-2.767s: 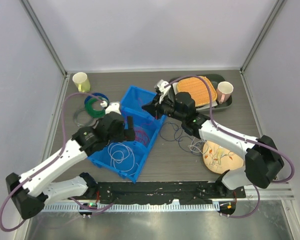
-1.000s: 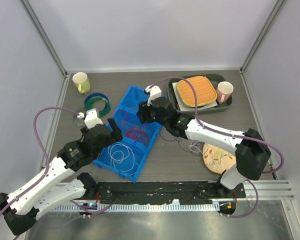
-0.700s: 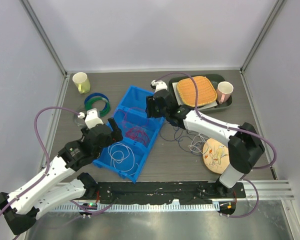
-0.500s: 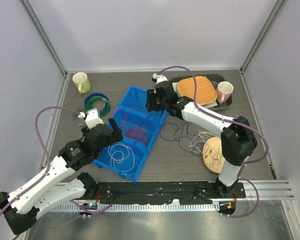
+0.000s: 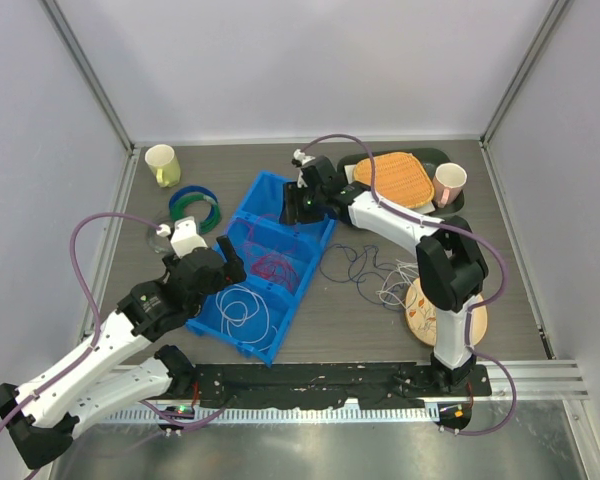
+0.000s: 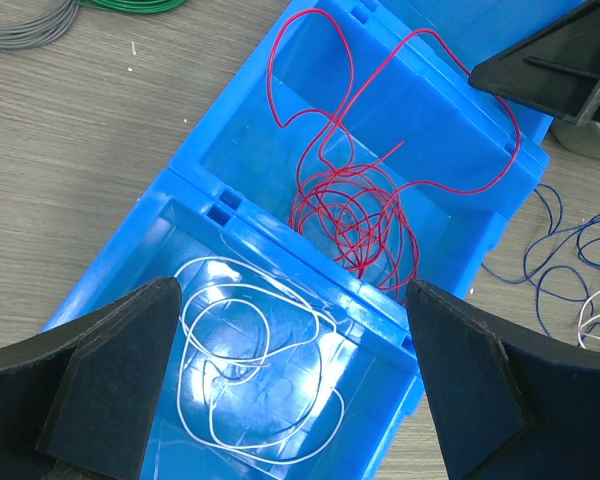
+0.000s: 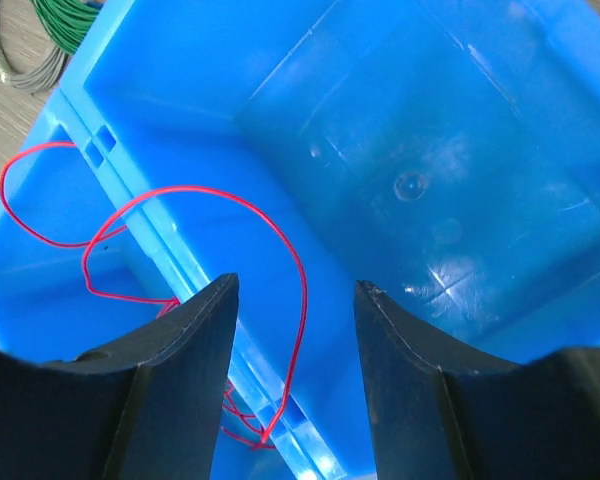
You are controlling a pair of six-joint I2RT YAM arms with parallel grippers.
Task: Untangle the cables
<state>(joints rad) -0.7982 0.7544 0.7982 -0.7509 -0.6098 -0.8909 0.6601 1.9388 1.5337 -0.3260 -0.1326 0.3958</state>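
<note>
Right gripper (image 5: 296, 205) has come down lower over the blue bin (image 5: 208, 322) over the last second. It is now above the far compartment. Left side hasn't budged in that time.

Now the cables. Red cable (image 5: 273, 268) sits bunched in the middle compartment, and my left wrist view shows its long loops climbing the divider toward the far compartment. White cable (image 5: 242, 308) lies in loose rings in the near compartment. Dark blue cable (image 5: 352, 262) sprawls on the table (image 5: 360, 335) just right of the bin. It runs into a scribble of thin white strands (image 5: 392, 288) beside the patterned plate (image 5: 420, 312).

On the right wrist view the jaws stand moderately apart with nothing pinched. A red loop passes below the gap, and I can't tell whether it touches either finger.

Left gripper (image 5: 230, 268) hangs at the bin's left edge, over the divider between the near and middle compartments. Its jaws are spread wide and carry nothing.

Farther out, the blue and green coiled rings (image 5: 193, 205) lie left of the bin, with the pale cup (image 5: 161, 162) behind them. An orange mat (image 5: 395, 178) and a pink cup (image 5: 448, 182) sit in the tray.
</note>
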